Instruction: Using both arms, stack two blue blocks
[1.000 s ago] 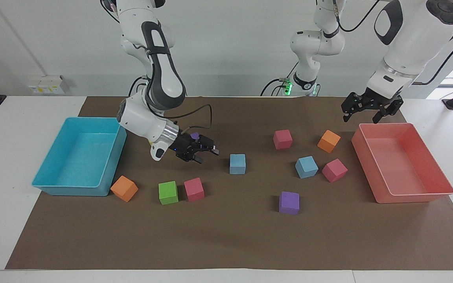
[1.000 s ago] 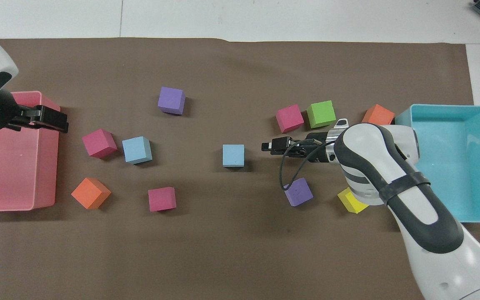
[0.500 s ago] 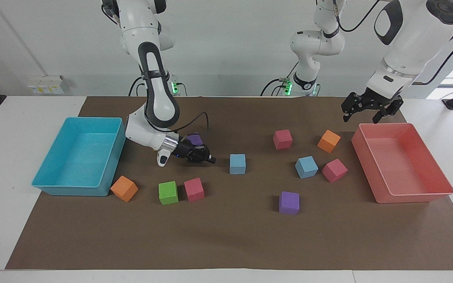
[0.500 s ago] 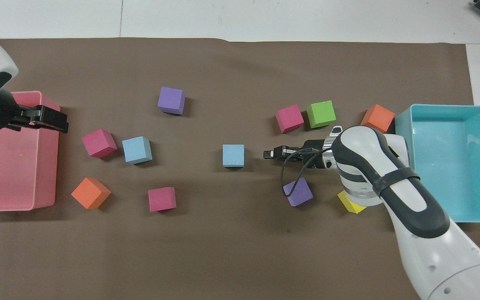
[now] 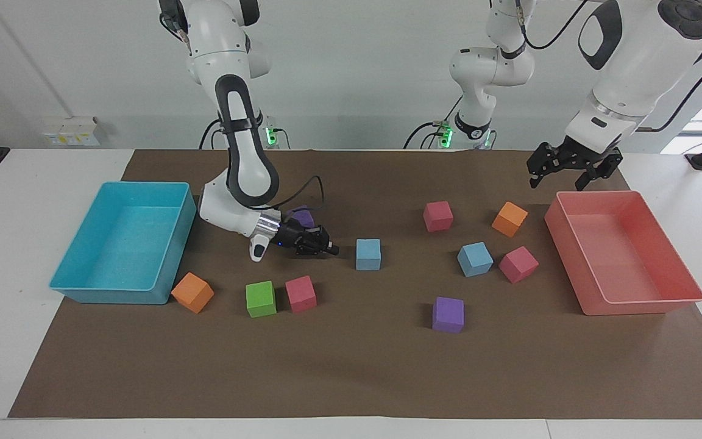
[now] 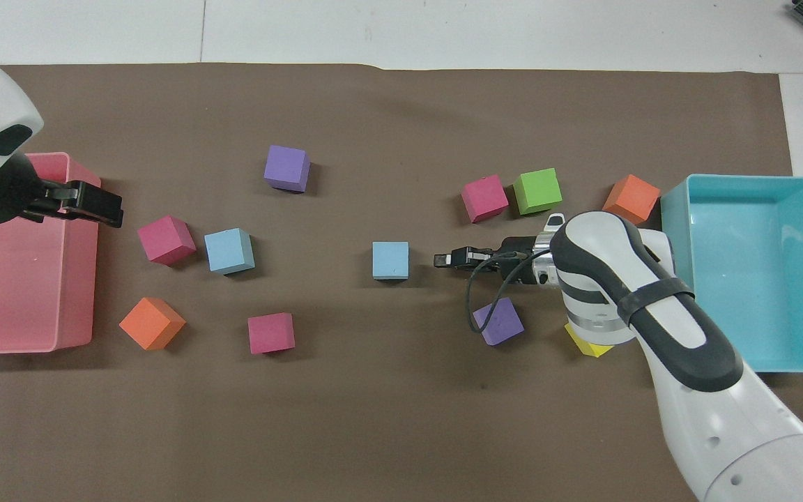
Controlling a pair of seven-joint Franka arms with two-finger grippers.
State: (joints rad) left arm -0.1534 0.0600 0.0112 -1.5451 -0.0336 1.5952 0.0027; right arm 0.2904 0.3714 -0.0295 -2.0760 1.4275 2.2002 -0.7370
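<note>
Two sky-blue foam cubes (image 5: 368, 253) (image 5: 475, 258) lie unstacked, well apart on the brown-covered tabletop (image 5: 351, 366); right tool (image 5: 330, 249), pinched empty, must reopen beside the central cube; left tool (image 5: 561, 171) waits spread.

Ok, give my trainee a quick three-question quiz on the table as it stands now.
1. True or false: one blue block already sits on the other.
2. Which gripper is shut? A) left B) right C) both
3. What does the left gripper hang over?

Key
1. False. The blue block near the table's middle and the blue block toward the left arm's end both rest on the brown mat, apart.
2. B. The right gripper is low beside the middle block, fingertips together, holding nothing. The left gripper is open.
3. The right edge of the pink tray.
</note>
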